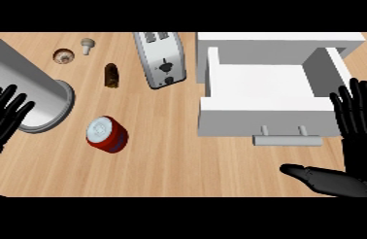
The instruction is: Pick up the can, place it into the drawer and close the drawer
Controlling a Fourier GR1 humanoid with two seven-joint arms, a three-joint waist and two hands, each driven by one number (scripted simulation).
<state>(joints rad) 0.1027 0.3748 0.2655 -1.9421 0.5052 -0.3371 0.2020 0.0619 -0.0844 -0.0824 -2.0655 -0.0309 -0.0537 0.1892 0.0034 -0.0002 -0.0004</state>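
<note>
A red can (108,134) with a silver lid stands on the wooden counter, left of centre. The white drawer (261,116) at the right is pulled open, and its inside holds nothing; a grey handle (287,140) sticks out from its front. My right hand (351,136) is at the right edge beside the drawer's front corner, fingers straight and spread, thumb pointing left, holding nothing. My left hand (10,114) shows at the left edge, fingers straight, apart from the can.
A silver toaster (162,58) lies at the back centre. A large silver pot (32,94) sits at the left. A dark brown bottle-like item (112,75), a round brown piece (63,56) and a small mushroom (87,44) lie at the back left.
</note>
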